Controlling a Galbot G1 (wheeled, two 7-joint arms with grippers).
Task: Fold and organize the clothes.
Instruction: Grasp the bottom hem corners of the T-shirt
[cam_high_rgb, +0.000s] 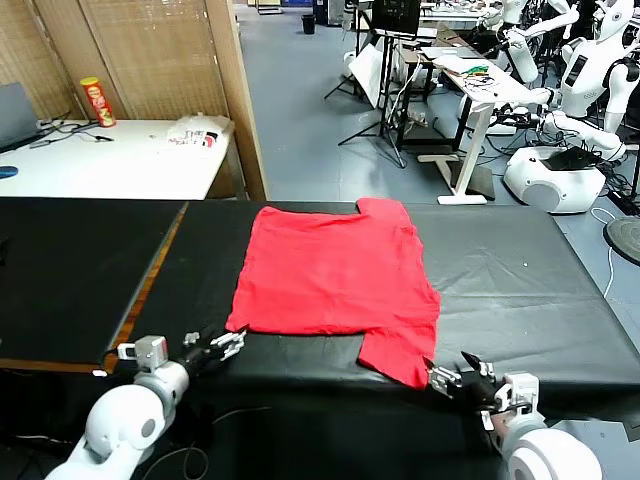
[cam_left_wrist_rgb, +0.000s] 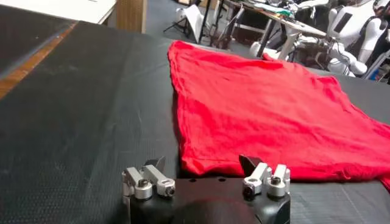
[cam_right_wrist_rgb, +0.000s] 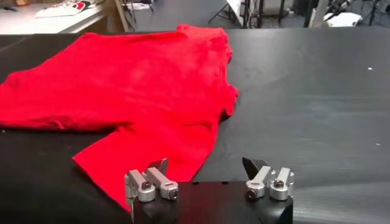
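From the head view, the red T-shirt (cam_high_rgb: 335, 285) lies flat on the black counter (cam_high_rgb: 520, 270), one sleeve reaching the near edge, with the left gripper (cam_high_rgb: 228, 345) just beside its near left corner and the right gripper (cam_high_rgb: 452, 380) just beside that sleeve's tip, probably so each arm can take one end of the near side for a fold. In the left wrist view, the left gripper (cam_left_wrist_rgb: 203, 169) stands wide open with nothing between its jaws, facing the shirt's near hem (cam_left_wrist_rgb: 268, 167). In the right wrist view, the right gripper (cam_right_wrist_rgb: 206, 170) is likewise spread and empty, the sleeve (cam_right_wrist_rgb: 155, 155) lying just ahead of one of its fingers.
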